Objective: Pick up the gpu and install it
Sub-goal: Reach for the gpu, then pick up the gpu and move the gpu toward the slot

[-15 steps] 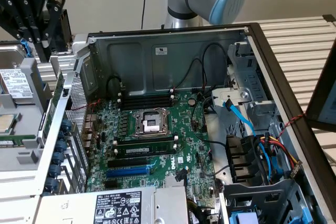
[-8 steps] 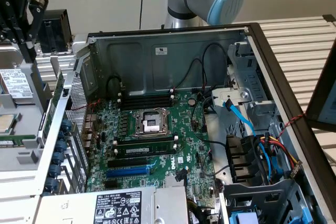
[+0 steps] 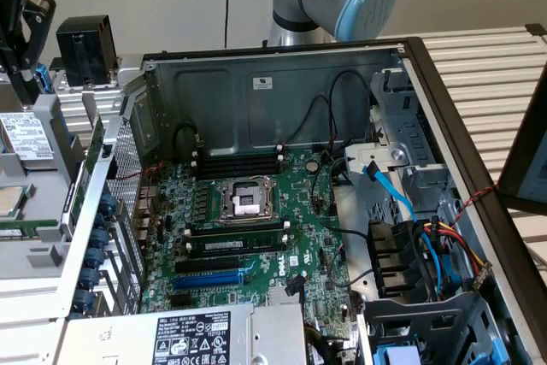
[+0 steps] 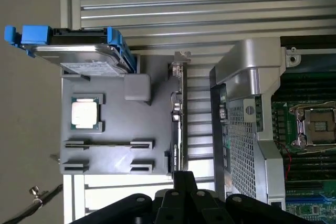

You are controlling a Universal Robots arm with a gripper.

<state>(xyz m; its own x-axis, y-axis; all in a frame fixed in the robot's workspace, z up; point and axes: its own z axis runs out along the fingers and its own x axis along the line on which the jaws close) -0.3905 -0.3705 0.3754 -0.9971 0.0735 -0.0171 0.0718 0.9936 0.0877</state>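
Observation:
The gpu (image 4: 177, 124) stands on its edge in a slot of the grey parts tray (image 4: 113, 129), its metal bracket toward the hard drive end. In the exterior view the gpu (image 3: 83, 179) is a thin green strip between the tray and the open computer case (image 3: 282, 100). My gripper (image 4: 184, 178) hangs above the tray over the card's near end, shut with nothing in it. In the exterior view my gripper (image 3: 19, 36) is the black shape at the far left. A blue expansion slot (image 3: 209, 278) lies on the green motherboard (image 3: 299, 228).
The tray also carries a hard drive with blue rails (image 4: 79, 51), a CPU (image 4: 84, 113) and a RAM stick (image 4: 107, 144). A black cube-shaped box (image 3: 85, 36) stands behind the tray. Cables (image 3: 427, 237) and drive cages crowd the case on the exterior view's right.

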